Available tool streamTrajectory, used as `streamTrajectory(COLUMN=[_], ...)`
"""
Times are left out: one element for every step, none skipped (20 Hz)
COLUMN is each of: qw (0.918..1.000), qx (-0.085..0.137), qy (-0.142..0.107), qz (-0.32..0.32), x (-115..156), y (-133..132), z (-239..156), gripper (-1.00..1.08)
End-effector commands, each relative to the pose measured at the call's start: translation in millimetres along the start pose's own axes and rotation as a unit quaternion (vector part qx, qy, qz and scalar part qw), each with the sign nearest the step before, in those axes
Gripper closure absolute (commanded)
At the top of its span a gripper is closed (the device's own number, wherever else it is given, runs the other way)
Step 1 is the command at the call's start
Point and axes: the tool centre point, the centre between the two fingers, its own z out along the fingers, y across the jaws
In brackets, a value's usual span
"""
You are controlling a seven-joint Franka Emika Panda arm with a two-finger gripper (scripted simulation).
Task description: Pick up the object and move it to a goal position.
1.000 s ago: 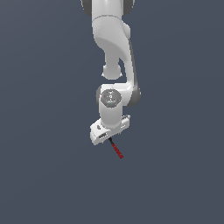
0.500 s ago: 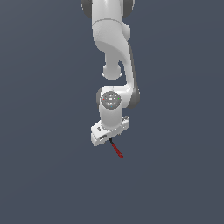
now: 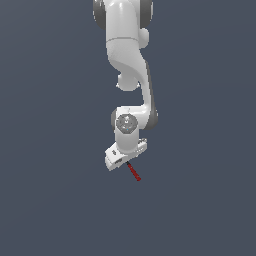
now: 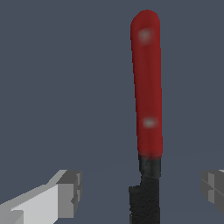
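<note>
The object is a thin handled tool, red on one half and black on the other. In the wrist view its black half lies between my two grey fingertips, which stand well apart on either side without touching it. In the exterior view my gripper hangs low over the floor. The red half of the object pokes out from under it toward the exterior view's right, and the hand hides the black half. My gripper is open.
The plain dark grey floor spreads all around. The white arm rises above the gripper to the top of the exterior view. No other objects or goal marker show.
The wrist has come down a little toward the floor. The object has stayed in place.
</note>
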Motion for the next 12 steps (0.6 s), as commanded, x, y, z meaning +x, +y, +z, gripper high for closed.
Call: streamTrajectory(qw=[1.0, 1.0, 1.0, 1.0, 1.0, 1.0, 1.0, 1.0, 1.0, 1.0, 1.0, 1.0], qx=[0.0, 0.0, 0.0, 0.0, 0.0, 0.0, 0.0, 0.0, 0.0, 0.0, 0.0, 0.0], qy=[0.001, 0.001, 0.001, 0.001, 0.001, 0.001, 0.001, 0.001, 0.001, 0.001, 0.001, 0.001], qz=[0.0, 0.0, 0.0, 0.0, 0.0, 0.0, 0.0, 0.0, 0.0, 0.0, 0.0, 0.0], x=[1.0, 1.2, 1.2, 1.2, 1.2, 1.2, 1.2, 1.2, 1.2, 1.2, 1.2, 1.2], y=[0.8, 0.8, 0.8, 0.8, 0.8, 0.8, 0.8, 0.8, 0.8, 0.8, 0.8, 0.8], z=[2.8, 2.8, 2.8, 2.8, 2.8, 2.8, 2.8, 2.8, 2.8, 2.8, 2.8, 2.8], gripper=[-0.92, -0.92, 1.08, 1.08, 1.08, 1.08, 1.08, 1.08, 1.08, 1.08, 1.08, 1.08])
